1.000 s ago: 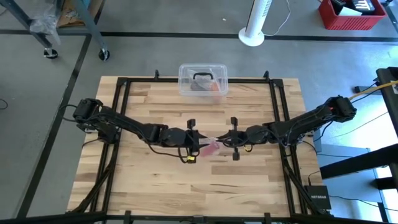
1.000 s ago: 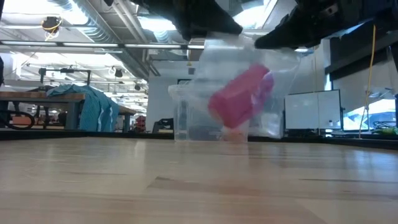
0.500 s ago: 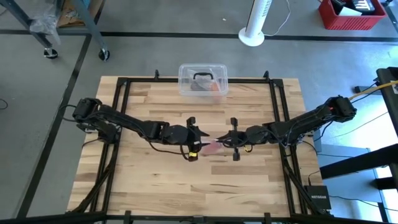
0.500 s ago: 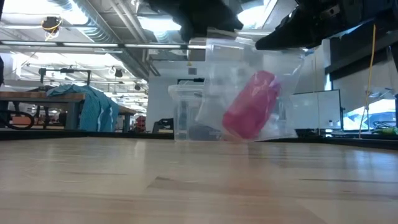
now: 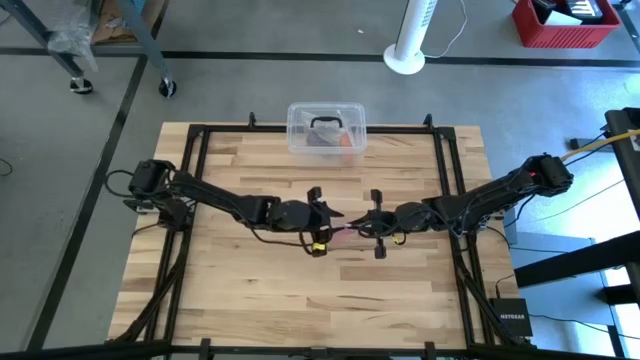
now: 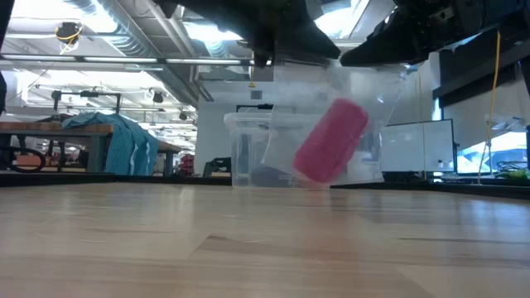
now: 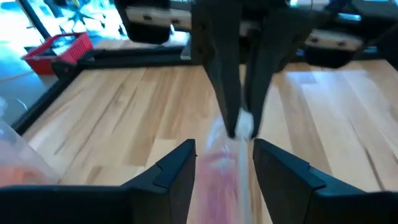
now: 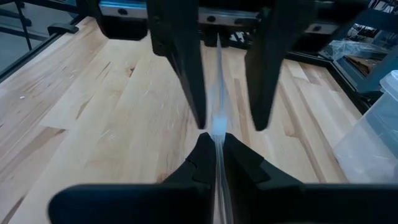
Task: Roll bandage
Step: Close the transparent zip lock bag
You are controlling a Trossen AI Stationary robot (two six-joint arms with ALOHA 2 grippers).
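Pink bandage, already a small roll, hangs mid-table inside a clear plastic bag, above the wood. L to R: left gripper, jaws apart, straddles the bag's edge w/o pinching; right gripper is clamped on the bag's top edge. Clear box sits behind. Roll looks light, soft, squashy; film prob. slippery. Best taken around its middle.
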